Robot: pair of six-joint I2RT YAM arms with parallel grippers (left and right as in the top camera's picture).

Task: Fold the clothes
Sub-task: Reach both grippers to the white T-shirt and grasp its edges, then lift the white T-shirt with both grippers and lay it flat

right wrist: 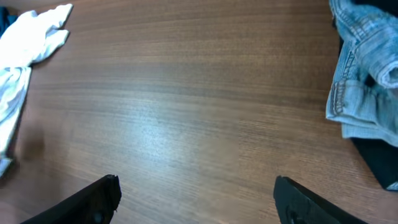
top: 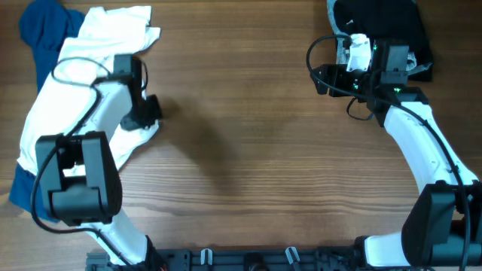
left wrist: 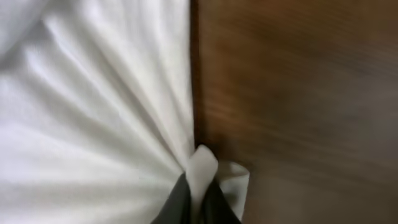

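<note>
- The white garment [top: 113, 26] lies rumpled at the left side of the table [top: 241, 150], partly over a blue garment [top: 45, 30]; no neat fold shows anywhere in it.
- The left gripper [left wrist: 198, 199] is pinching a corner of its hem, and the cloth fans out in pleats from the clamped fingers, right at the border of the bare wood.
- The right gripper [right wrist: 196, 202] hovers over bare wood at the right side, its fingers spread wide and holding nothing.
- Just beside it, a denim piece [right wrist: 360, 68] and a black garment [top: 384, 19] sit stacked together, folded as far as I can tell.
- I judge the task well under way: the white piece needs spreading flat and folding, and the blue piece waits after it
</note>
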